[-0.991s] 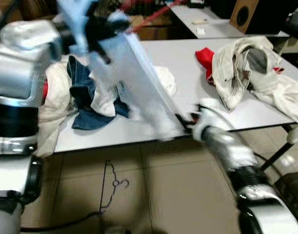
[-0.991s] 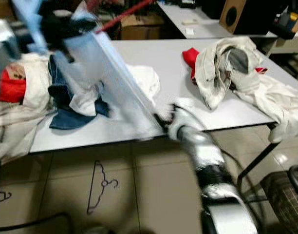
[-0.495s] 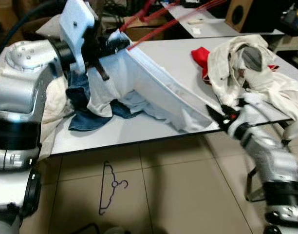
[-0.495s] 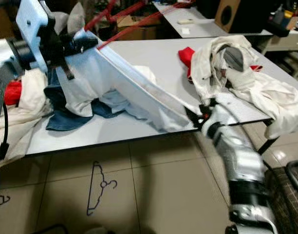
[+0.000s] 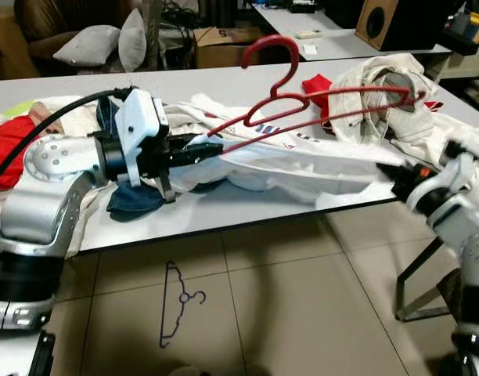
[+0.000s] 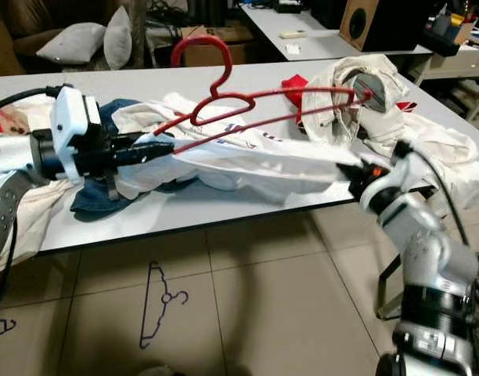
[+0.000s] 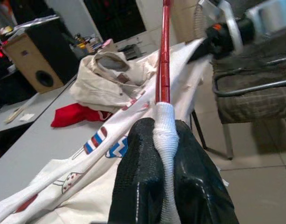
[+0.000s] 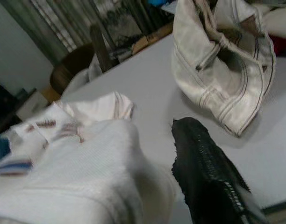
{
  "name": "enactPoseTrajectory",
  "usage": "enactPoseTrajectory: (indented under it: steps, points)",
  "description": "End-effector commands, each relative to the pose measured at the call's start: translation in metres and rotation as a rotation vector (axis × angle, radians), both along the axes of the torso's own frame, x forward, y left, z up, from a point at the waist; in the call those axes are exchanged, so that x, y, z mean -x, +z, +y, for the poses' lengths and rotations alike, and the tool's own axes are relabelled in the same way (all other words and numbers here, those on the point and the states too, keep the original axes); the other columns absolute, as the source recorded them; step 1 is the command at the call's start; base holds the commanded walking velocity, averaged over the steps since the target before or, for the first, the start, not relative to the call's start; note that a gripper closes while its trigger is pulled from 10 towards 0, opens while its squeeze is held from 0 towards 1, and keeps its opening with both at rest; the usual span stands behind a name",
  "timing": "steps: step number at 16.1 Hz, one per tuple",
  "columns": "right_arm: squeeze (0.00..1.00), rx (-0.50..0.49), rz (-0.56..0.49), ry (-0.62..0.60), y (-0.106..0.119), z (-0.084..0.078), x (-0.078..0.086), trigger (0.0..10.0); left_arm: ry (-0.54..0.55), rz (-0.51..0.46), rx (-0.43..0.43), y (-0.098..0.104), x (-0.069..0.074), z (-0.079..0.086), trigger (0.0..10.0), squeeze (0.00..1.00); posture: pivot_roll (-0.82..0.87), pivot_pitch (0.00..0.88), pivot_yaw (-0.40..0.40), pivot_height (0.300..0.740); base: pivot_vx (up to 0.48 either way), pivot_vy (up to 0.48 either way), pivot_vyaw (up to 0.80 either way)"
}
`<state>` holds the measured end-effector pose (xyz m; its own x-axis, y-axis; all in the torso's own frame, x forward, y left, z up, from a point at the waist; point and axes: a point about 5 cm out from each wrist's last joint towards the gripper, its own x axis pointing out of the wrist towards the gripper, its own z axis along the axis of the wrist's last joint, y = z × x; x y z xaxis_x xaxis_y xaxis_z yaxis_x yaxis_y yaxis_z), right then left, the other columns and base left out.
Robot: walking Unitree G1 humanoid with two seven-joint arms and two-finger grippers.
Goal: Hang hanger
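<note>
Left gripper [image 5: 194, 150] clamped on a fold of the white garment [image 5: 302, 160] together with the end of the red hanger [image 5: 302, 106]; in the left wrist view both black fingers [image 7: 138, 186] pinch white cloth with the red bar running out from between them. Half a second ago this arm was raised with the cloth pulled up into a steep sheet; now it has dropped low over the grey table [image 5: 83, 235] and the garment is stretched nearly flat along the front edge. Red hanger is now plainly visible, hook up, lying over the garment mid-table, one end at the left gripper and the other reaching toward the cream jacket [image 5: 388, 86]. Right gripper [image 5: 404, 176] has swung out to the table's right corner and holds the garment's far end; its closure cannot be told from the pictures. Likely meaning: shirt spread taut for threading the hanger, hanging itself not yet done. A wire hanger [image 5: 177, 301] lies on the floor, untouched.
</note>
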<state>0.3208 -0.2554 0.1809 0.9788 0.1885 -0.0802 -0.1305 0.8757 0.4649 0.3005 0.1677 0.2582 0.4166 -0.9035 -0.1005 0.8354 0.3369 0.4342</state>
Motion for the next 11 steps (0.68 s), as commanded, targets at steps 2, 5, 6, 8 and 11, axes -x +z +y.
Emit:
enactPoseTrajectory:
  steps: [2,5,6,8,11]
  points:
    - [0.0,-0.057,0.001,-0.062,0.008,-0.016,-0.002,0.0,-0.023,-0.042,0.008,0.004,0.006,0.003,0.0,0.0,-0.09,0.0,-0.012,0.74,0.0,0.0,0.0]
    - [0.0,-0.173,-0.009,-0.014,0.021,-0.01,-0.01,0.0,0.143,-0.101,-0.242,-0.026,-0.003,0.011,0.0,0.0,-0.08,0.0,-0.007,0.74,0.0,0.0,0.0]
    - [0.0,-0.173,-0.008,-0.016,0.021,-0.011,-0.01,0.0,0.122,-0.095,-0.225,-0.025,0.0,0.012,0.0,0.0,-0.08,0.0,-0.007,0.74,0.0,0.0,0.0]
    - [0.0,-0.173,-0.006,-0.018,0.02,-0.012,-0.009,0.0,0.112,-0.091,-0.216,-0.025,0.001,0.012,0.0,0.0,-0.08,0.0,-0.009,0.74,0.0,0.0,0.0]
    - [0.0,-0.169,0.0,-0.023,0.019,-0.013,-0.009,0.0,0.068,-0.072,-0.192,-0.026,0.006,0.012,0.0,0.0,-0.08,0.0,-0.013,0.74,0.0,0.0,0.0]
